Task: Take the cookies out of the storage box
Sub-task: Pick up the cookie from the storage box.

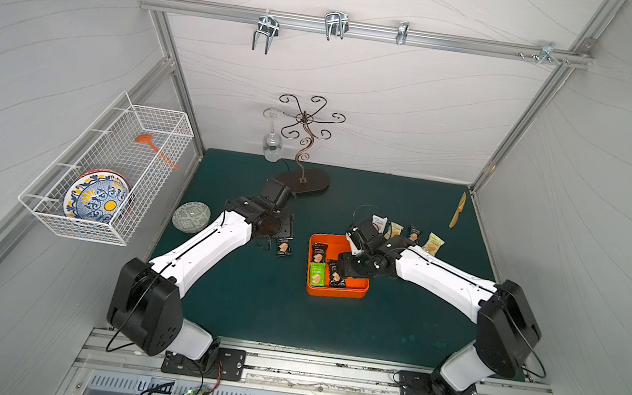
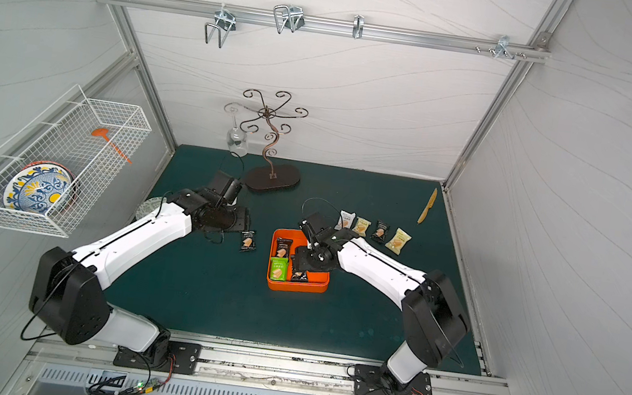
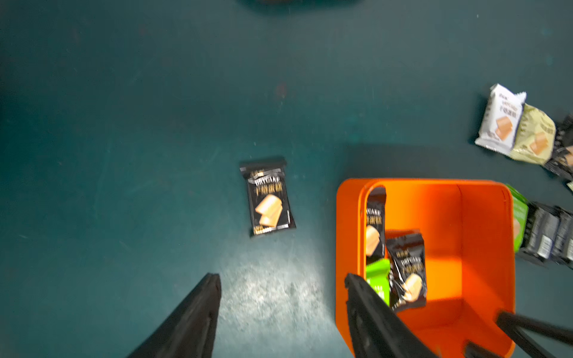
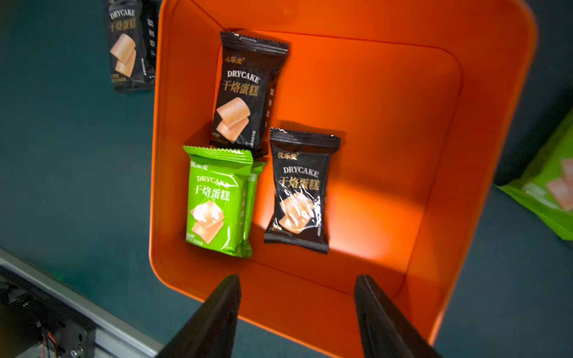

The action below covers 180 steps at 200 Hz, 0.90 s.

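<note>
As the right pincer (image 4: 296, 279) hangs spread, empty, over the box (image 4: 483, 155), a black cookie (image 4: 299, 189) lies just ahead, lengthwise to it.

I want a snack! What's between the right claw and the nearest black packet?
Only bare floor of the orange box separates right claw and black packet, in the right wrist view.

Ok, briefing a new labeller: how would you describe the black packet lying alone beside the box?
Start at the orange storage box on the green mat. On its side facing the left arm, one black cookie packet lies flat. Other black packets sit inside the box or in the row behind it; this one lies alone.
</note>
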Tool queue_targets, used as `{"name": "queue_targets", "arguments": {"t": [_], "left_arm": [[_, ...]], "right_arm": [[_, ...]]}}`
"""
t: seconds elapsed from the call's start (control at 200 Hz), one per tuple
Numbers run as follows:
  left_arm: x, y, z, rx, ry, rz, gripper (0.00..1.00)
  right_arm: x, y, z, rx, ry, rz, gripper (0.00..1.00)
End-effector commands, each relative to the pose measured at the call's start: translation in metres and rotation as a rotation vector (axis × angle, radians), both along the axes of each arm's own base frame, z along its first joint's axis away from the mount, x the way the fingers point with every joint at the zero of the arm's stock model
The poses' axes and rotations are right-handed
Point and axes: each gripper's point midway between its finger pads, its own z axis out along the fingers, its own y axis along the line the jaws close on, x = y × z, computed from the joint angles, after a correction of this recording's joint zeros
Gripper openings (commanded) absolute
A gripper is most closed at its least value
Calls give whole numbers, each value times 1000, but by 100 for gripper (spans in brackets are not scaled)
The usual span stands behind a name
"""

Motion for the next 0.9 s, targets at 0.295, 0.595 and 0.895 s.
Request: {"name": "queue_targets", "arguments": {"t": [0.295,0.595,0.895], "left_arm": [[-23,8,1,-110,-8,24,72],[-31,14,1,-128,-14,25,72],[-33,18,1,-144,-14,28,72]], "right_arm": [[13,14,-38,-124,-14,112,76],[21,16,-60,-198,8,86,75],[26,13,-76,-259,18,73,71]]}}
